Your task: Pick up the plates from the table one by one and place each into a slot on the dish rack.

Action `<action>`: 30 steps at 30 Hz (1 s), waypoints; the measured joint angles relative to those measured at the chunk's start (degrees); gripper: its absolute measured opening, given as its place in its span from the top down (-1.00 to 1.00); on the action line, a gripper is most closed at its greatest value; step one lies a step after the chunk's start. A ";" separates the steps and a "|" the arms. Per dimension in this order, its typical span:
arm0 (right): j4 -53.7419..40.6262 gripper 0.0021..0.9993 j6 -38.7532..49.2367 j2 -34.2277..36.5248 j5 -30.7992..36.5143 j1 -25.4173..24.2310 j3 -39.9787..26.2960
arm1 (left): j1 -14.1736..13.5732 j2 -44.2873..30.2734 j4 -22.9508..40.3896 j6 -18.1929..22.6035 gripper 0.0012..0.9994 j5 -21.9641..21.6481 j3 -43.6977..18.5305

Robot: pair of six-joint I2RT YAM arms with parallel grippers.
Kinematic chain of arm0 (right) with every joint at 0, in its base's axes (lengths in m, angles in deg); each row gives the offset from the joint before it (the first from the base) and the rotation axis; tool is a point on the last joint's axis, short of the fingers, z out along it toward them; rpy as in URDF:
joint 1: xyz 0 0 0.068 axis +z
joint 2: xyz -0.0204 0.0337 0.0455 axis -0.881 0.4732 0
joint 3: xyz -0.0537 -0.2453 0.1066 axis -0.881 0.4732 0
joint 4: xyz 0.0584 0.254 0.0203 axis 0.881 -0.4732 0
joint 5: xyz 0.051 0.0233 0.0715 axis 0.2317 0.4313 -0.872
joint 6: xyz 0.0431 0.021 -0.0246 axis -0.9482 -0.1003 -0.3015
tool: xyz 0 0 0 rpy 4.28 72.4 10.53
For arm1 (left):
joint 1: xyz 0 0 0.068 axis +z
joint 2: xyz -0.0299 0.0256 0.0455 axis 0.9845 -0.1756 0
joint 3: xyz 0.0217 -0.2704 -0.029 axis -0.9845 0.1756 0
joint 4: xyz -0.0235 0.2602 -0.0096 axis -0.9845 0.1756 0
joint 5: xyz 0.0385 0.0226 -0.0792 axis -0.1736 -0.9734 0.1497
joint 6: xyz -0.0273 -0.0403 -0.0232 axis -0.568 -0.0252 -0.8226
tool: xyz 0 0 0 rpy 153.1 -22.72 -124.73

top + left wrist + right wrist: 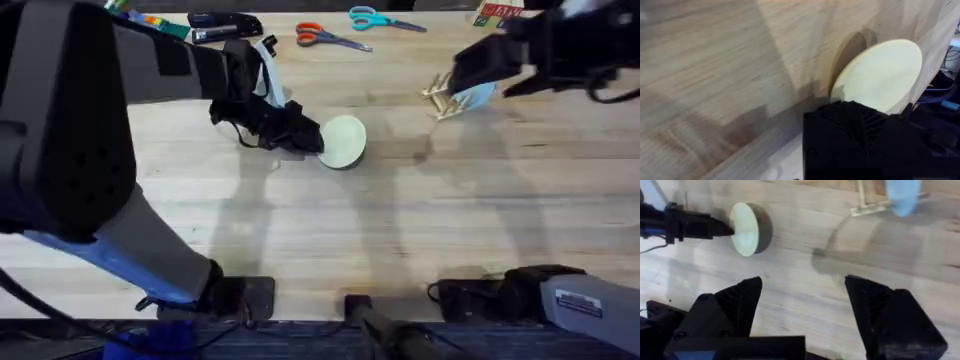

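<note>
A pale yellow plate point(345, 141) is tilted up off the table point(300, 230) near the middle. My left gripper point(312, 138) is shut on its left edge. In the left wrist view the plate point(880, 75) stands on edge just past my black finger point(855, 135), casting a shadow on the wood. The right wrist view shows the same plate point(746, 227) held by the left gripper's fingers point(710, 227). My right gripper point(802, 310) is open with nothing in it, and hangs at the far right above the dish rack point(440, 97).
A light sky-blue plate point(477, 96) stands in the rack, also visible as the blue plate point(903, 197) by the rack point(867, 207). Orange scissors point(330, 38), teal scissors point(375, 18), a black stapler point(225, 25) and a red box point(497, 12) line the far edge.
</note>
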 joint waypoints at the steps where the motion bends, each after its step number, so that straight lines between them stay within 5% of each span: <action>1: 0.35 -0.99 -0.20 0.80 -0.15 1.02 0.00 | 0.00 0.00 0.01 0.00 0.92 0.00 0.00; 13: 9.51 -0.99 -6.75 13.62 -3.48 11.35 -0.02 | 0.00 0.00 0.01 -0.01 0.92 -0.07 0.00; 22: 12.85 -0.99 -7.96 24.29 -6.25 14.09 -0.02 | 0.00 0.00 0.02 -0.02 0.92 -0.09 0.00; 30: 14.05 -0.99 -8.11 26.86 -6.27 14.11 -0.02 | 0.00 0.00 0.00 -0.02 0.92 -0.11 0.00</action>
